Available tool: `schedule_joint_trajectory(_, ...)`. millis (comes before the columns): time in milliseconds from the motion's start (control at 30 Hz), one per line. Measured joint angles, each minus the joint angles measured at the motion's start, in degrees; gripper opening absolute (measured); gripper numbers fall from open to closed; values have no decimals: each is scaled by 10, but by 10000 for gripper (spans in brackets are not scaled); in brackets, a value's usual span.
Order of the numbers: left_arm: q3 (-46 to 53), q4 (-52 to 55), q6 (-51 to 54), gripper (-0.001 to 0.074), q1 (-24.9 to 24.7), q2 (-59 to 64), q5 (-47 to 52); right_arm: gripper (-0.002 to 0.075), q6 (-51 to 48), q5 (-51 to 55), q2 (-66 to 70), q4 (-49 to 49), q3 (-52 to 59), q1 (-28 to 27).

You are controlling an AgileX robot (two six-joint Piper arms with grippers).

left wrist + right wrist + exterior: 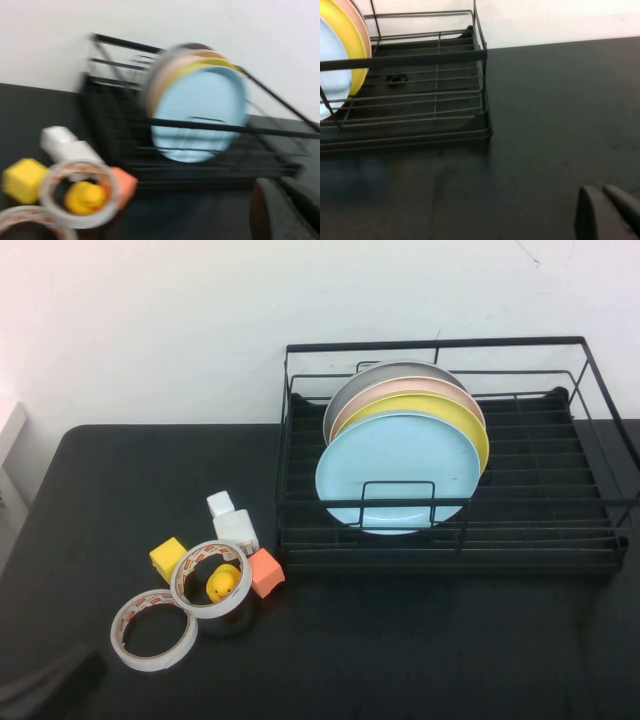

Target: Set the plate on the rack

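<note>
Nearest to me, at the table's front left corner in the high view, a dark blur is all I get of the left gripper (285,210); its wrist view shows two dark fingers lying pressed together, nothing between them. My right gripper (610,212) is outside the high view, and its own camera shows its fingers closed on each other above bare black table (420,650), close to the rack's corner.

Next back, on the left, I see a clear tape roll (153,629) touching a second tape roll (211,578), which rings a yellow rubber duck (223,583). Around that ring sit a yellow cube (167,558), an orange cube (265,572) and two white blocks (232,521).

Farther back, right of centre, stands the rack (450,540). On edge in its left part, the plate (398,472) stands frontmost, leaning slightly back, with the yellow plate (462,421), the pink plate (420,388) and a grey plate (385,373) stacked behind it.
</note>
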Motion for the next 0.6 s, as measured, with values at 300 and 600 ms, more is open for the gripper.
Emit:
schedule_joint_trajectory(300, 5, 1, 18, -3, -9, -52, -144, -2, 0, 0, 0, 0, 0, 1)
schedule_joint_trajectory(600, 31, 576, -491, -3, 82, -187, -61, -2, 0, 0, 0, 0, 0, 3)
